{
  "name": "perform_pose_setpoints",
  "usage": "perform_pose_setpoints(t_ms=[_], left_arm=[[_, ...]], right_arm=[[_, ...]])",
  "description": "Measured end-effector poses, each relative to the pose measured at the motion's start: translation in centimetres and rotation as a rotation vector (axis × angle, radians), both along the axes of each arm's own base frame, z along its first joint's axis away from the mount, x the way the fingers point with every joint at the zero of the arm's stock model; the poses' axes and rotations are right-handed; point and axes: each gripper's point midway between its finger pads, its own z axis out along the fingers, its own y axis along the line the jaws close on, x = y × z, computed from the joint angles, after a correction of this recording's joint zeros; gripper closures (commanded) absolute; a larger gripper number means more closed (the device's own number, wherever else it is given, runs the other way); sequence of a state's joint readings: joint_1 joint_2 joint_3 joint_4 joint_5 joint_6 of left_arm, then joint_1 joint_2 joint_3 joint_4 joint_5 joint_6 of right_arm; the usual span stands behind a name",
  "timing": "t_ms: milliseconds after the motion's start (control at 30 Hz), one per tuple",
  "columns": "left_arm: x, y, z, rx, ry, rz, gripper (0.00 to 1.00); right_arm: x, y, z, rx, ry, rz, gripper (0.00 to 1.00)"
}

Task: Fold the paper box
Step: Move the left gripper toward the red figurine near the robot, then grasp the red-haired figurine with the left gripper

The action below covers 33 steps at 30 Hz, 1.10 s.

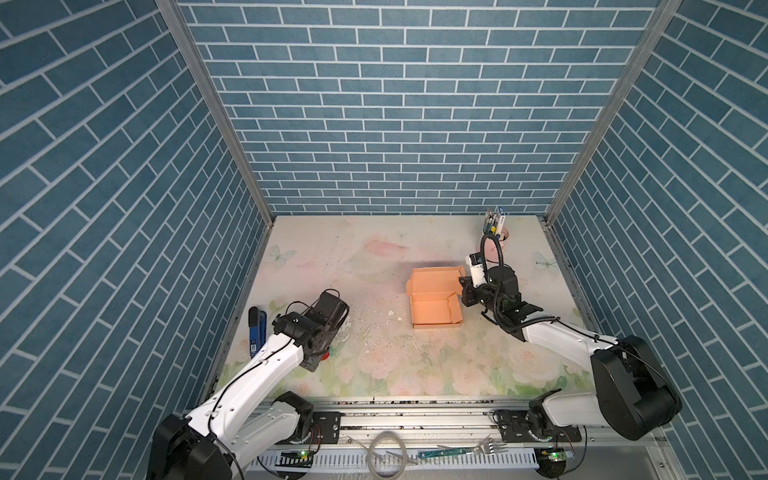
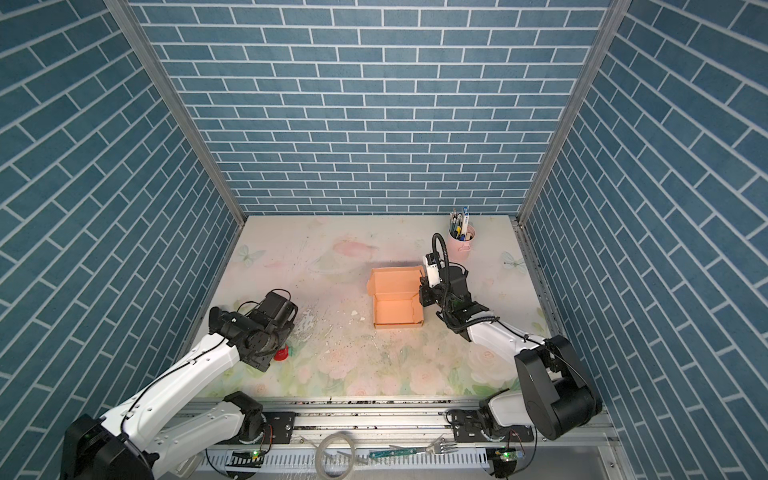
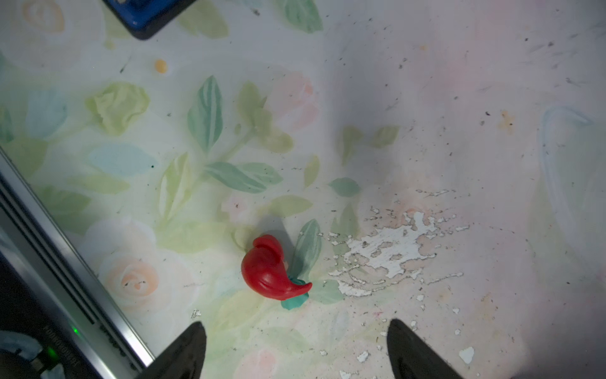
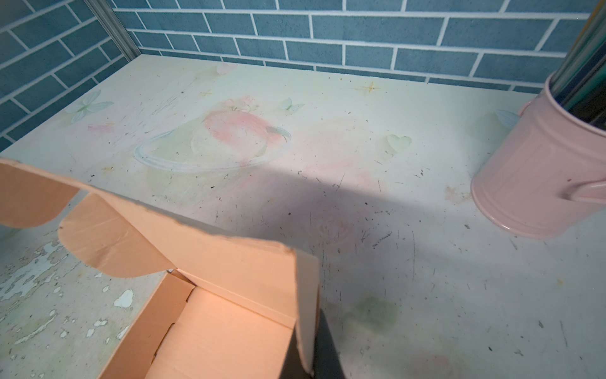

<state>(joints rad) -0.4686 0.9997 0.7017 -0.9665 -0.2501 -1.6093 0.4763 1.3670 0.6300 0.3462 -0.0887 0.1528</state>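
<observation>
The paper box [image 1: 436,305] is sitting on the flowery table [image 1: 332,257], a little right of the middle in both top views. Its shallow tray is lying flat with the open side up, and the lid is standing up along the far edge. In the right wrist view the lid's rounded side flap [image 4: 111,242] is hanging out at one end, and at the other end a straight flap [image 4: 306,295] is bending forward over the tray's corner.

The right gripper [image 1: 462,286] is reaching in from the box's right side. Its jaws are pressing tight together on that straight flap, and one dark finger [image 4: 329,347] is showing just behind the cardboard.

The left gripper [image 3: 300,347] is hanging over the near left part of the table, well apart from the box. Its jaws are standing wide apart and holding nothing. A small red toy [image 3: 275,265] is lying on the table near the gripper's two fingertips, touching neither. A blue and black thing [image 1: 257,332] is lying by the left wall.

A pink cup of pens [image 2: 460,243] is standing near the far right corner, behind the right arm.
</observation>
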Motion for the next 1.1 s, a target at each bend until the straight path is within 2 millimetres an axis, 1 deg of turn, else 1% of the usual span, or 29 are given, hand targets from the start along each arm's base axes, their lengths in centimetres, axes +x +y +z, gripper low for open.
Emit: perform_pose_setpoints(t_ms=[133,233,400,567,867,1100], left_arm=[[-1.0,0.0,-1.8,-0.034,0.031,0.077,0.15],[-1.2,0.0,-2.5,-0.053,0.031,0.117,0.16],[-0.7,-0.2,-2.9,-0.095,0.015,0.182,0.21],[-0.4,-0.4,-3.6,-0.128,0.013,0.232,0.24],[-0.5,-0.4,-4.5,-0.131,0.050,0.288,0.25],[0.0,0.1,-4.8,-0.152,0.041,0.333,0.26]], right_arm=[[-0.1,0.0,0.0,0.002,-0.003,0.002,1.00],[-0.2,0.1,0.0,0.002,-0.005,0.003,1.00],[-0.3,0.3,0.1,0.001,-0.006,0.009,1.00],[-0.4,0.3,0.1,0.000,-0.006,0.009,1.00],[-0.4,0.4,0.0,-0.001,-0.007,0.009,1.00],[-0.4,0.3,0.0,-0.003,-0.008,0.005,1.00]])
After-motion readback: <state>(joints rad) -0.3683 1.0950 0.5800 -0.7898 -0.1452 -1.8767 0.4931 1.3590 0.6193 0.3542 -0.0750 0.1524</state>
